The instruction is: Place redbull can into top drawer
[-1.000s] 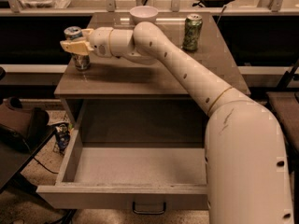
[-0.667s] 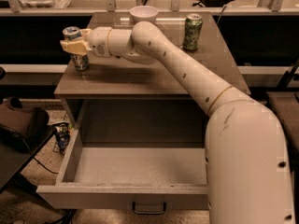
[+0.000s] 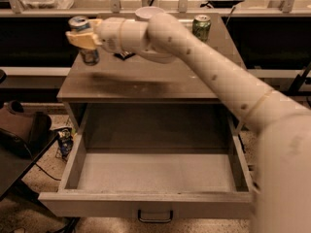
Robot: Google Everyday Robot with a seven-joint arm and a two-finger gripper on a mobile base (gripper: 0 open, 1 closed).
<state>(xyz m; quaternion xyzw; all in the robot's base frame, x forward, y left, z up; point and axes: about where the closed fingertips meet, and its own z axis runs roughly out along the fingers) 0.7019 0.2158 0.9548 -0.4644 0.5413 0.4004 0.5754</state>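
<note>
The redbull can (image 3: 83,40), slim with a silver top, is at the back left of the cabinet top (image 3: 146,79). My gripper (image 3: 81,39) is shut around its middle with yellowish fingers (image 3: 73,39) and holds it upright, slightly above the surface. The arm reaches in from the right. The top drawer (image 3: 146,205) is pulled wide open below the cabinet top. Its grey inside is empty, and a small dark handle (image 3: 154,216) sits on its front panel.
A wider green can (image 3: 201,27) stands at the back right of the cabinet top. A white round object (image 3: 148,12) is at the back middle, a small dark item (image 3: 124,56) under the arm. A black bag (image 3: 19,135) lies on the left.
The gripper and the redbull can have risen a little from the cabinet top. The drawer and the green can have not moved.
</note>
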